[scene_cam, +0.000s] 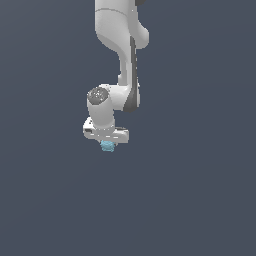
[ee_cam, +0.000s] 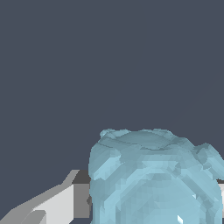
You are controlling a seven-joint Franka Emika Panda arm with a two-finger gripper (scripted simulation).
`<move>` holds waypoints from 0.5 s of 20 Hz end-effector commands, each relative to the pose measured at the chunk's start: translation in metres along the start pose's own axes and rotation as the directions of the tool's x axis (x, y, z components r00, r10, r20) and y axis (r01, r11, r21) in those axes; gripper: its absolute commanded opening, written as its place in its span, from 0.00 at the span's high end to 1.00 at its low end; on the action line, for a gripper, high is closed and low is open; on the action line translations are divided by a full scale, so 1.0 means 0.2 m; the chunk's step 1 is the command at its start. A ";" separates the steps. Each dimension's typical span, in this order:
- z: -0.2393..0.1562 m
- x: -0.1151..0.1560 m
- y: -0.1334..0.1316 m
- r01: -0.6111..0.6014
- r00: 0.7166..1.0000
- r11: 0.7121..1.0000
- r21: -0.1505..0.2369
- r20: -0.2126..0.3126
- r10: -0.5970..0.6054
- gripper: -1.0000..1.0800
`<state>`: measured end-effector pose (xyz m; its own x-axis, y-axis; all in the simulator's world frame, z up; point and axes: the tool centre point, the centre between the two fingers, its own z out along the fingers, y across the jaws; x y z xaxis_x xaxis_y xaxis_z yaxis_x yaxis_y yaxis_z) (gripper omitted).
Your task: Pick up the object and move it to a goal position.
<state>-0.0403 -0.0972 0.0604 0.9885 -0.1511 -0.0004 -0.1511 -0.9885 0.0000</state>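
Small light-blue, lumpy, roughly cube-shaped object seated directly beneath white end effector of the white arm; in wrist view, filling the space beside one grey-white finger. End effector clenched on the object, by appearance. Grasp judged done; carry to goal outstanding. No goal marker visible.

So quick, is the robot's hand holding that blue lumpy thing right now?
Hand: closed on the light-blue lumpy cube, which sits between its fingers just under the white hand.
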 end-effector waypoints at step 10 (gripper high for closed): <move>-0.41 -0.12 -0.21 0.000 1.000 1.000 -0.001 -0.001 0.000 1.00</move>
<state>-0.0544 -0.0598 0.1279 0.9885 -0.1511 -0.0003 -0.1511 -0.9885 0.0001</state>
